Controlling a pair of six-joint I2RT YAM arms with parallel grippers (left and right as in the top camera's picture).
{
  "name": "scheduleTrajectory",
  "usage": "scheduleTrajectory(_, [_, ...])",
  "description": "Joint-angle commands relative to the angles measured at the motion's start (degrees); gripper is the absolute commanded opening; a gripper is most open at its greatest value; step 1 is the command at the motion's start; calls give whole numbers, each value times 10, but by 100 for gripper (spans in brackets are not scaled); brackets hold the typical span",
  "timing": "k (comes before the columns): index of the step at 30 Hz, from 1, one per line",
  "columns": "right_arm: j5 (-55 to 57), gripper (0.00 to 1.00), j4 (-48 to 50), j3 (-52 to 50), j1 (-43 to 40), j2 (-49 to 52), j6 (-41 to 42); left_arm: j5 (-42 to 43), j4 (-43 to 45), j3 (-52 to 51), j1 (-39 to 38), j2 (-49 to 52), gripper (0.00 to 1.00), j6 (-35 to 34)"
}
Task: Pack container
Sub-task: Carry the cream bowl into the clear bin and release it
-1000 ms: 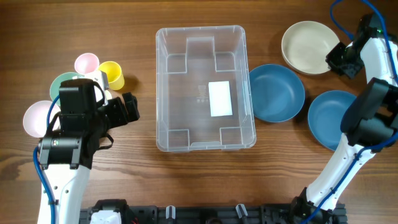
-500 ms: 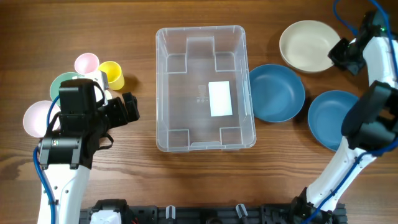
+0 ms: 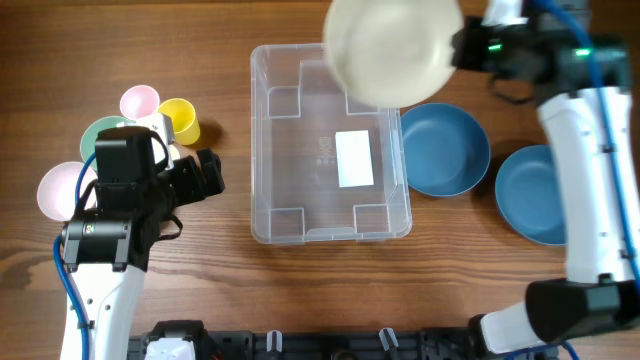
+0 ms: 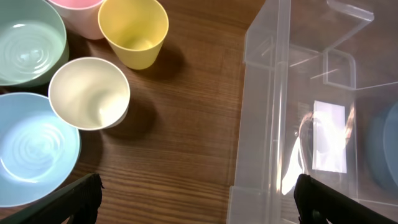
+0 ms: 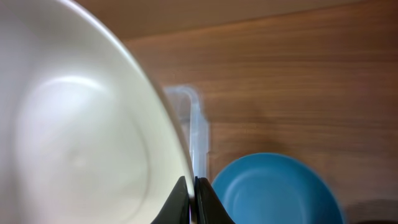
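Overhead shows one container, one cream bowl, two blue bowls.

surface: brown wood-grain table fills view | near edge: black rail | light: even, soft shadows on wood

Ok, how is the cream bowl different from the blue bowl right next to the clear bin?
Colour: the cream bowl is off-white, the blue bowl blue. Support: the right end effector holds the cream bowl by its rim above the container, while the blue bowl rests on the table beside it. Both are round and empty.
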Motion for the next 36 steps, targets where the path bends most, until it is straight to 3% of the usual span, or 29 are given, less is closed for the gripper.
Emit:
scheduleTrajectory(1, [78, 4, 4, 0, 122, 50, 37, 11, 2, 10, -2, 0, 100, -3])
scheduleTrajectory(10, [72, 4, 26, 0, 161, 206, 73, 11, 1, 10, -2, 0, 100, -3])
scheduleTrajectory(23, [115, 4, 69, 0, 148, 214, 80, 11, 1, 10, -2, 0, 100, -3])
scheduleTrajectory(24, [114, 9, 69, 0, 148, 214, 80, 11, 1, 10, -2, 0, 100, -3])
scheduleTrajectory(25, [114, 32, 69, 0, 148, 214, 79, 11, 1, 10, -2, 0, 100, -3])
scheduleTrajectory(26, [115, 40, 70, 0, 148, 214, 77, 11, 1, 10, -2, 0, 100, -3])
scheduleTrajectory(31, [115, 42, 76, 0, 147, 202, 74, 11, 1, 10, -2, 0, 100, -3])
scheduleTrajectory(36, [193, 48, 56, 17, 131, 104, 75, 11, -1, 10, -2, 0, 100, -3])
